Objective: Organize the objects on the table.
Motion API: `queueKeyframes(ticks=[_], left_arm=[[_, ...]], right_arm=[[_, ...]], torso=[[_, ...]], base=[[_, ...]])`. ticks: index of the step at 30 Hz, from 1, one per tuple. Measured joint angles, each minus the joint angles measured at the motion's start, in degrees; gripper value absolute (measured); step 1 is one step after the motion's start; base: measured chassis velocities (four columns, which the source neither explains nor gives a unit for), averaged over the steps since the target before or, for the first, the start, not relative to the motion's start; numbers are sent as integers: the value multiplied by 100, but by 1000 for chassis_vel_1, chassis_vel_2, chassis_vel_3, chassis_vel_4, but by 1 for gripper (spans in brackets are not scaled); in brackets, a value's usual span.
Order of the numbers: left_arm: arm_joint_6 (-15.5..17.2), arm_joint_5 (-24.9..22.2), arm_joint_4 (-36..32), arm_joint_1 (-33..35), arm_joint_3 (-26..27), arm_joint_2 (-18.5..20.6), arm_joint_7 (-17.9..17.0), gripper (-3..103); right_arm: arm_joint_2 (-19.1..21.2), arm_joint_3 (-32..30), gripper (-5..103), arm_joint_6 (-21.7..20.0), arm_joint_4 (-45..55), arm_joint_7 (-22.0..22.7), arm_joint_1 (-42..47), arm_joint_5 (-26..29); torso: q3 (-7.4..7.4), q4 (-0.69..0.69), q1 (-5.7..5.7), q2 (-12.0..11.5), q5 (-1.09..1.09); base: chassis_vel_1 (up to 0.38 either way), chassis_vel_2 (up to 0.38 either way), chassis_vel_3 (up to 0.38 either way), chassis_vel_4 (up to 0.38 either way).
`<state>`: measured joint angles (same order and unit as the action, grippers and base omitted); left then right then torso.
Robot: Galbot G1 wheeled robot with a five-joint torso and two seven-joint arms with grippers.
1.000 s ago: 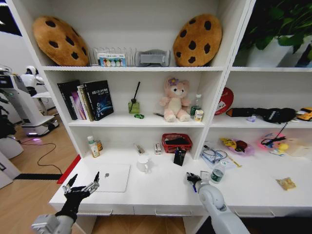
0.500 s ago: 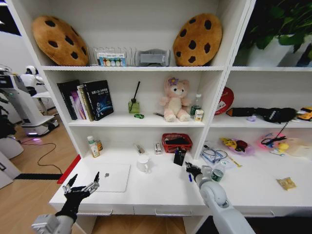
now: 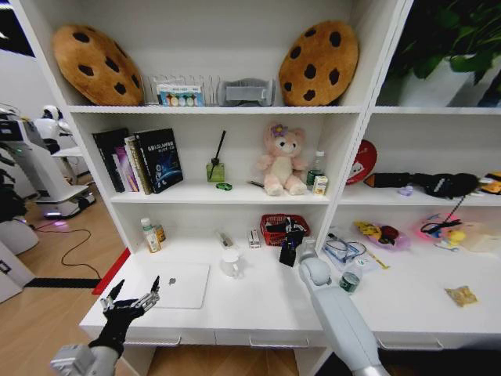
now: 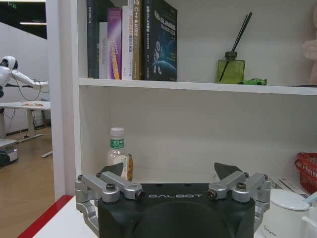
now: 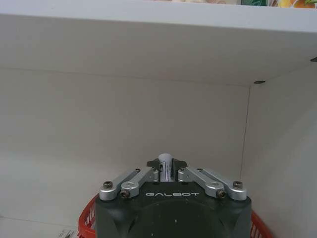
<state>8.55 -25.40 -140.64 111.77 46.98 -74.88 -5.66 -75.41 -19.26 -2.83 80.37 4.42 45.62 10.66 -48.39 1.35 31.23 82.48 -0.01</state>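
Observation:
My right gripper (image 3: pixel 294 237) hangs over the black pen holder (image 3: pixel 287 254), just in front of the red basket (image 3: pixel 282 228) at the back of the white table (image 3: pixel 258 305). In the right wrist view its fingers (image 5: pixel 154 173) are shut on a thin pen (image 5: pixel 165 159) whose white end sticks up between them. The left gripper (image 3: pixel 133 298) hovers open over the table's front left corner, beside the silver laptop (image 3: pixel 178 284). A dark-lidded jar (image 3: pixel 349 281) stands right of my right arm. The green toy car (image 3: pixel 224 186) lies on the middle shelf.
A white mug (image 3: pixel 230 263) stands between the laptop and the pen holder. Two bottles (image 3: pixel 150 236) stand at the back left. Glasses and clutter (image 3: pixel 344 251) lie to the right. The pink plush bear (image 3: pixel 279 162) and books (image 3: pixel 141 160) sit on the shelf above.
My right gripper has risen from the table near the jar and moved back to the pen holder. The blue pen no longer lies on the table. The left arm has not moved.

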Motion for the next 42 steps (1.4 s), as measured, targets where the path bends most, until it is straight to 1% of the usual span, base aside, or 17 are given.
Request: queueKeyframes(ticks=[8, 10, 13, 14, 17, 18, 19, 20, 21, 23, 24, 26, 27, 29, 30, 33, 42], left_arm=[[0, 0, 0, 0, 0, 0, 0, 100], [0, 0, 0, 0, 0, 0, 0, 100], [0, 0, 0, 0, 0, 0, 0, 100], [0, 0, 0, 0, 0, 0, 0, 100], [0, 0, 0, 0, 0, 0, 0, 100], [0, 0, 0, 0, 0, 0, 0, 100], [0, 0, 0, 0, 0, 0, -1, 100], [0, 0, 0, 0, 0, 0, -1, 100], [0, 0, 0, 0, 0, 0, -1, 100], [0, 0, 0, 0, 0, 1, -2, 100], [0, 0, 0, 0, 0, 1, -2, 100], [0, 0, 0, 0, 0, 0, -2, 100], [0, 0, 0, 0, 0, 0, -2, 100], [0, 0, 0, 0, 0, 0, -1, 100], [0, 0, 0, 0, 0, 0, -1, 100], [0, 0, 0, 0, 0, 0, -1, 100], [0, 0, 0, 0, 0, 0, -2, 100]], right_arm=[[-25, -61, 9, 178, -10, 61, 388, -179], [-17, -74, 14, 215, 44, 73, 455, -190], [44, -117, 30, 230, 411, 202, 623, -190], [44, -117, 30, 230, 411, 202, 623, -190], [199, -168, 46, -26, 1408, 531, 863, -83], [199, -168, 46, -26, 1408, 531, 863, -83], [251, -175, 46, -146, 1756, 692, 965, -9], [336, -197, 57, -449, 2395, 1191, 1209, 170], [336, -197, 57, -449, 2395, 1191, 1209, 170], [415, -210, 68, -992, 3145, 2094, 1642, 422], [415, -210, 68, -992, 3145, 2094, 1642, 422], [425, -298, 79, -1811, 4002, 3272, 2390, 952], [425, -298, 79, -1811, 4002, 3272, 2390, 952], [341, -410, 90, -2154, 4436, 4175, 2995, 1553], [304, -442, 94, -2166, 4499, 4389, 3124, 1692], [134, -623, 100, -2093, 4488, 4770, 3401, 1853], [-121, -1371, 100, -1894, 3591, 4726, 3466, 1783]], torso=[[0, 1, 0, 0, 1], [0, 1, 0, 0, 1], [0, 0, 0, 1, 2], [0, 0, 0, 1, 2], [1, -1, 0, 1, 0], [1, -1, 0, 1, 0], [1, -1, 0, 1, 0], [1, -1, -1, 2, -1], [1, -1, -1, 2, -1], [2, -1, -1, 2, 1], [2, -1, -1, 2, 1], [2, 0, -2, 2, 0], [2, 0, -2, 2, 0], [2, 2, -2, 2, 1], [2, 2, -2, 3, 0], [2, -1, -2, 3, 1], [0, -1, -2, 2, 2]], base=[[0, 0, 0, 0], [0, 0, 0, 0], [0, 0, 0, 0], [0, 0, 0, 0], [0, 0, 0, 0], [0, 0, 0, 0], [0, 0, 0, 0], [0, 0, 0, 0], [0, 0, 0, 0], [0, 0, 0, 0], [0, 0, 0, 0], [0, 0, 0, 0], [0, 0, 0, 0], [0, 0, 0, 0], [0, 0, 0, 0], [0, 0, 0, 0], [0, 0, 0, 0]])
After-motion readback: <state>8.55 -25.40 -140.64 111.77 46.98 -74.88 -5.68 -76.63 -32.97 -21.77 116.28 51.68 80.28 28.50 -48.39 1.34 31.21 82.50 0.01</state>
